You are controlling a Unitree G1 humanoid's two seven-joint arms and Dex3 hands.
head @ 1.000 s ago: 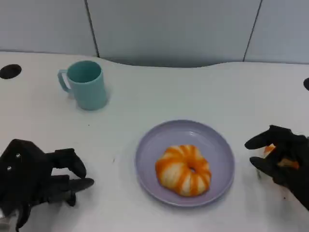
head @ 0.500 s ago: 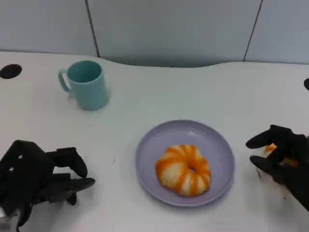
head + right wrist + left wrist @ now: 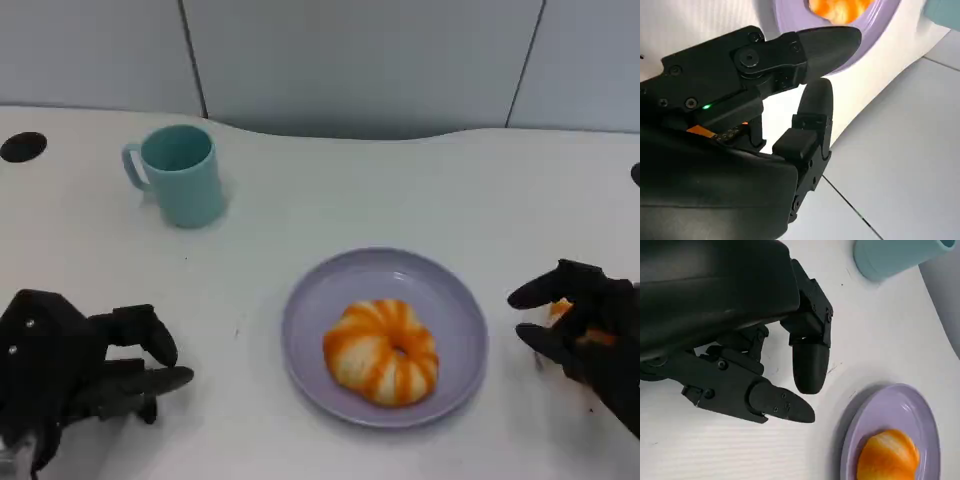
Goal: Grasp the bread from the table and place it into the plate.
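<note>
Judging the placing step done: the bread (image 3: 381, 351) lies on the plate (image 3: 318, 305). My right hand (image 3: 585, 335), just right of the plate, and my left hand (image 3: 75, 365), well left, both spread, holding nothing. Next I'd pull back.

Bare table (image 3: 520, 200) surrounds the plate (image 3: 310, 300); cup (image 3: 180, 175) stands well apart.
</note>
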